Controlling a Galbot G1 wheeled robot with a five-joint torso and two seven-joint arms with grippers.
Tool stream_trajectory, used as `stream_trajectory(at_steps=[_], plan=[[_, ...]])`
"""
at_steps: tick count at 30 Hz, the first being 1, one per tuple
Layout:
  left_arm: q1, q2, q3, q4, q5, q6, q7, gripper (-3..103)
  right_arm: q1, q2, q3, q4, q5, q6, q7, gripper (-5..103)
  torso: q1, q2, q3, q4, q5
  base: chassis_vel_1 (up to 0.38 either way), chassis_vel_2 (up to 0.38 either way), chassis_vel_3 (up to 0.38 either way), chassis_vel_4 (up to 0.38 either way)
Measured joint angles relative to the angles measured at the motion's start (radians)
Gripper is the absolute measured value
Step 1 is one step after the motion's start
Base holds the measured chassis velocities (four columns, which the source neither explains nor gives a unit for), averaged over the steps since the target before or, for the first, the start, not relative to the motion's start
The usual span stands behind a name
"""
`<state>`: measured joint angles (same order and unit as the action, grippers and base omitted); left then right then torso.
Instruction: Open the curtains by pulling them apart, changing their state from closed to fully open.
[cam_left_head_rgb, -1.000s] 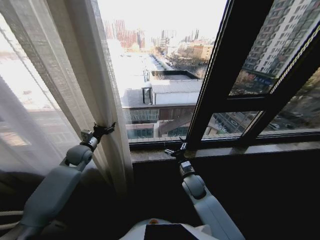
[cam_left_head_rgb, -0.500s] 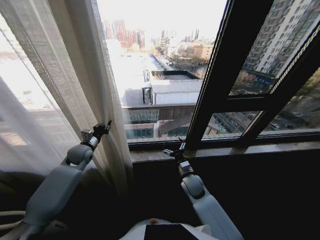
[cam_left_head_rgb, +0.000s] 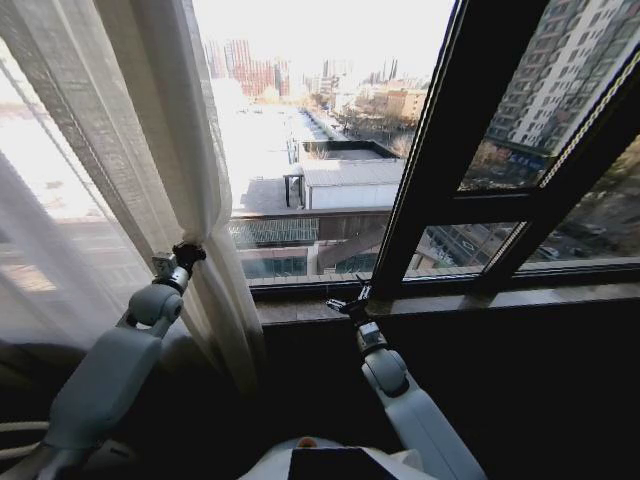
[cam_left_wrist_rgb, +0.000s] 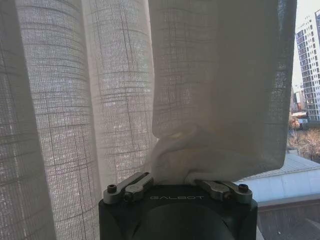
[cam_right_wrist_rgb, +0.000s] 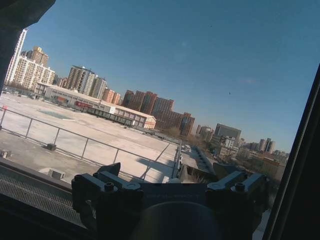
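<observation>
- The left hand (cam_left_head_rgb: 186, 254) is seen closed on the inner edge of the curtains (cam_left_head_rgb: 150, 170); in the left wrist view the fabric (cam_left_wrist_rgb: 210, 100) is bunched and creased directly between its fingers (cam_left_wrist_rgb: 131, 184).
- Compared with a second ago, this hand has been drawn leftward and slightly up, and the curtain edge has been carried with it, so that a wider strip of bare glass is exposed on the hand's right.
- The gathered panel hangs above and to the left of the hand, with the loose hem falling below it.
- The right hand (cam_left_head_rgb: 345, 304) is held at the window sill (cam_left_head_rgb: 440, 302), well apart from any fabric; its fingers are spread with nothing between them.
- The opening is judged to be under way, since the left panel is not yet fully pulled aside.
</observation>
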<state>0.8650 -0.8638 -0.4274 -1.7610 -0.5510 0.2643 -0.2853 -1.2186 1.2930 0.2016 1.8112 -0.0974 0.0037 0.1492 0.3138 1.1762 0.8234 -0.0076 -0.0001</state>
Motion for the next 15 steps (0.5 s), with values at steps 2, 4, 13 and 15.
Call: stream_trajectory(at_steps=[2,4,13,15], plan=[[-0.011,0.006,-0.03,-0.001,-0.001,0.006,-0.036,3,0.004,-0.002,-0.002,-0.005,0.002,0.001,-0.001,100,0.0,0.0,0.0,-0.0001,0.0,0.0,0.0,0.0,0.0],[-0.013,0.011,-0.047,-0.002,-0.001,0.008,-0.051,3,0.007,-0.004,-0.004,-0.007,0.006,0.001,-0.001,100,0.0,0.0,0.0,-0.0001,0.0,0.0,0.0,0.0,0.0],[0.013,0.067,-0.251,0.057,-0.008,0.021,-0.137,3,0.034,-0.017,-0.017,-0.04,0.027,0.007,-0.004,100,0.0,0.0,0.0,-0.0001,-0.0002,0.0,0.0,0.0,0.0],[0.019,0.099,-0.316,0.106,-0.016,0.017,-0.146,3,0.039,-0.022,-0.018,-0.053,0.036,0.015,-0.005,100,0.0,0.0,0.0,0.0002,-0.0001,0.0,0.0,0.0,0.0]])
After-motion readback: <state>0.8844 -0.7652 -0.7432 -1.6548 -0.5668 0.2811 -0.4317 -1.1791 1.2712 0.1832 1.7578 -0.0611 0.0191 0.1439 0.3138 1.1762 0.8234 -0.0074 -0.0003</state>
